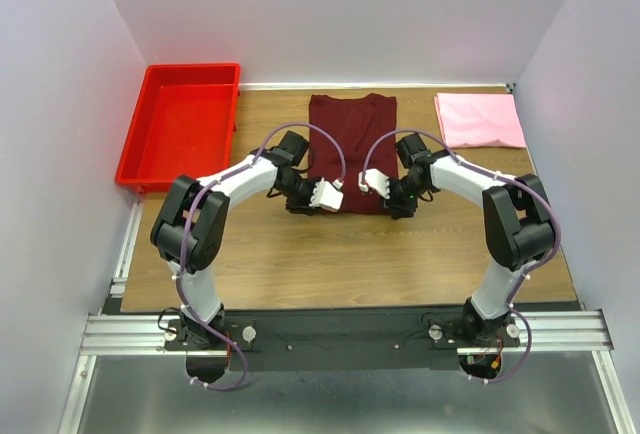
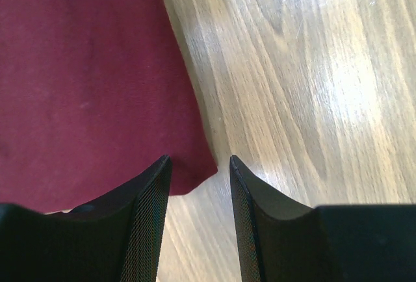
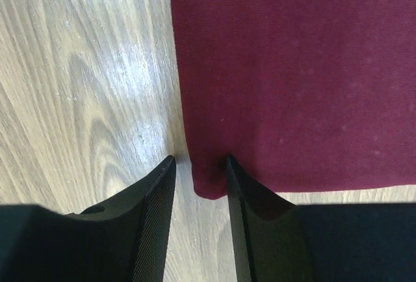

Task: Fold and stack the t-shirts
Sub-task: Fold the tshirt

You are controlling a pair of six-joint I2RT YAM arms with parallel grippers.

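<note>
Currently half-open and gripping nothing, left gripper (image 2: 200, 160) and right gripper (image 3: 200, 158) each straddle a near hem corner of the maroon t-shirt (image 1: 350, 139), flat on the table (image 1: 300, 254), long axis running away, equally near both.

Maroon t-shirt (image 1: 351, 144) lying flat at centre, sides folded in, forming long rectangle. Pink t-shirt (image 1: 480, 120) lying folded compact at far right, well apart.
</note>
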